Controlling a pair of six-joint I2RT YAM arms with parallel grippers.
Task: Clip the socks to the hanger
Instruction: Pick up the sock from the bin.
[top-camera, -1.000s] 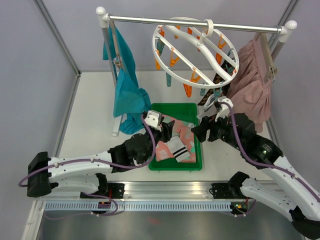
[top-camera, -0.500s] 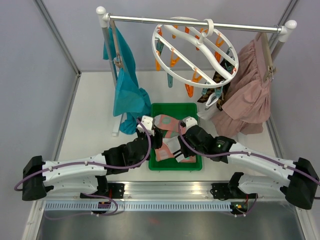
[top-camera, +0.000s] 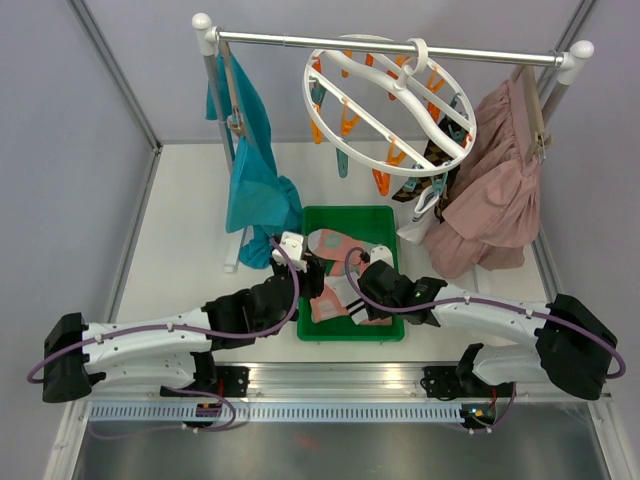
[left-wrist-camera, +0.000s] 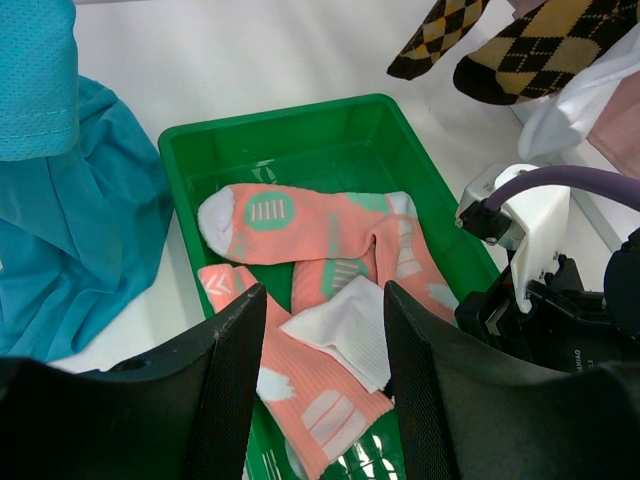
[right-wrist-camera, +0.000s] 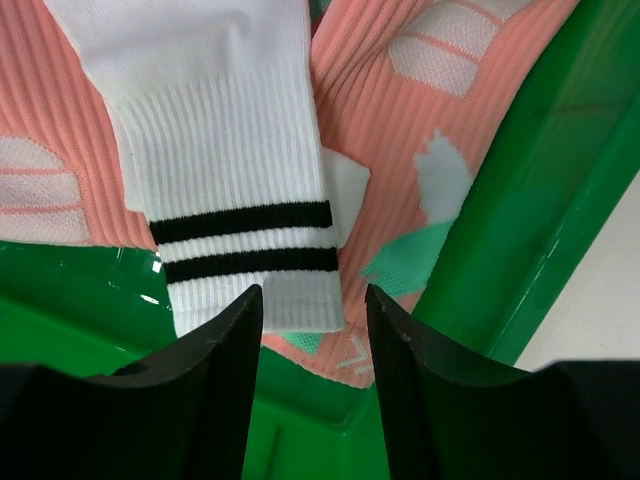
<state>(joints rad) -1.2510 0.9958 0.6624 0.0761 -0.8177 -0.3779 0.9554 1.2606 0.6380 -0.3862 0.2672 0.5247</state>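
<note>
Pink socks (left-wrist-camera: 300, 215) with mint and white patches lie in a green tray (top-camera: 350, 213). A white sock with black stripes (right-wrist-camera: 230, 150) lies on top of them. My right gripper (right-wrist-camera: 312, 345) is open, low in the tray, its jaws straddling the striped sock's cuff without pinching it. My left gripper (left-wrist-camera: 325, 385) is open above the tray, with the white sock (left-wrist-camera: 345, 335) showing between its fingers. The round white hanger (top-camera: 390, 100) hangs from the rail. Argyle socks (left-wrist-camera: 540, 45) and a white sock (top-camera: 420, 215) hang from its clips.
A teal garment (top-camera: 255, 190) hangs at the rail's left end beside the tray. A dusty-pink skirt (top-camera: 500, 195) hangs at the right end. The rack's posts stand to the left and right of the tray. My right wrist (left-wrist-camera: 530, 250) is close beside my left gripper.
My right arm has swung from beside the hanger down into the tray, and its jaws have narrowed over the striped sock. My left gripper has shifted only slightly.
</note>
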